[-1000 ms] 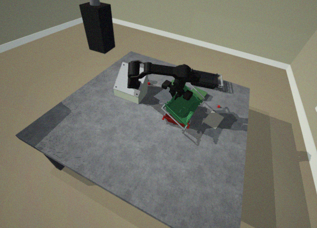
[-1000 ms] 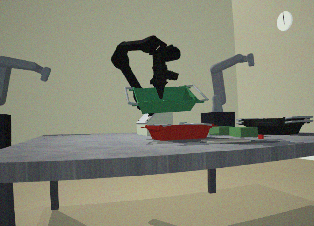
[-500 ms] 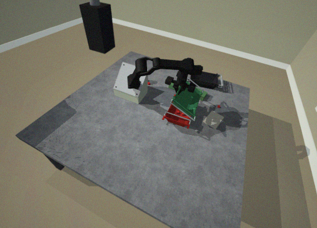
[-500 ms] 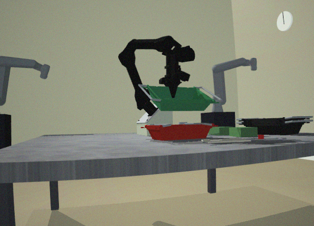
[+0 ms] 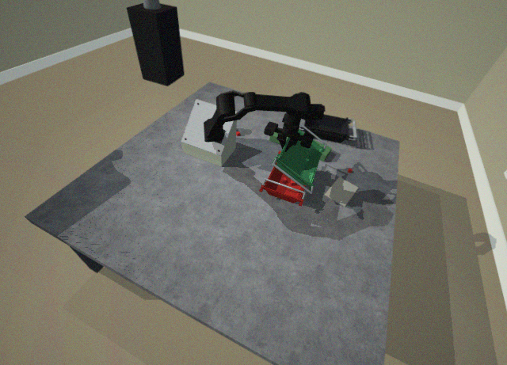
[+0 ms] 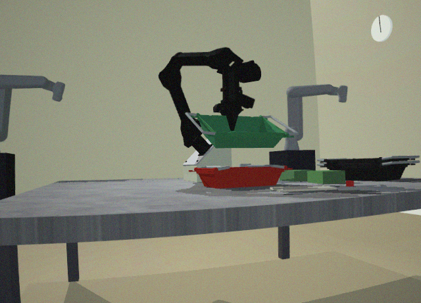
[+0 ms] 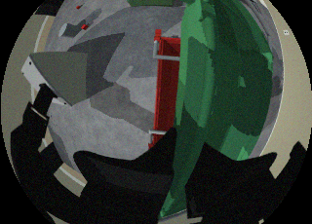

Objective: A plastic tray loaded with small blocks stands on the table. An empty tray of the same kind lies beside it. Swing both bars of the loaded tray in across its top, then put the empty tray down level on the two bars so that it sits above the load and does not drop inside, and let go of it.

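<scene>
We look down obliquely from high over the counter (image 5: 196, 230) (image 6: 204, 225) (image 7: 117, 114), side-on near counter height, close down past the tool (image 7: 180, 161), red tray (image 5: 282, 189) (image 6: 241, 177) (image 7: 167, 88) shared by top and exterior.

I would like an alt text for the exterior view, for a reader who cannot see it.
A black robot arm holds an empty-looking green tray in its gripper, above a red tray on a gray table. Green blocks and black trays stand to the right.
</scene>
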`<move>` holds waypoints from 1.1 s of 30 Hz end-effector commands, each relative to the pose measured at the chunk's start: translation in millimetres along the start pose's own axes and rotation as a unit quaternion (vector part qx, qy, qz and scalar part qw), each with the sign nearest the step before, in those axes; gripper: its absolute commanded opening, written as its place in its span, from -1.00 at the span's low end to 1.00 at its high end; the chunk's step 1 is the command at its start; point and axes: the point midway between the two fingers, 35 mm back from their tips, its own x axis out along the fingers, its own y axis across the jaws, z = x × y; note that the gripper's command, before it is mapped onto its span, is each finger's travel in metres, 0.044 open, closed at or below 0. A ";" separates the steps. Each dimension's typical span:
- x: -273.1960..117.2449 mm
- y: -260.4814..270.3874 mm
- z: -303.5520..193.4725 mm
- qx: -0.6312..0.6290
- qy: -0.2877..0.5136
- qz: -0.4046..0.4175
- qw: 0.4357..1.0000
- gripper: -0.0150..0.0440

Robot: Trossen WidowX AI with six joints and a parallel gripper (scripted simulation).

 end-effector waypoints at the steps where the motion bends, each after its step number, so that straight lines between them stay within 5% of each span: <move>1: -4.0 -2.6 1.2 -0.001 0.000 -0.009 1.000 -0.49; 33: 1.9 -3.7 1.8 -0.001 0.000 -0.009 1.000 -0.49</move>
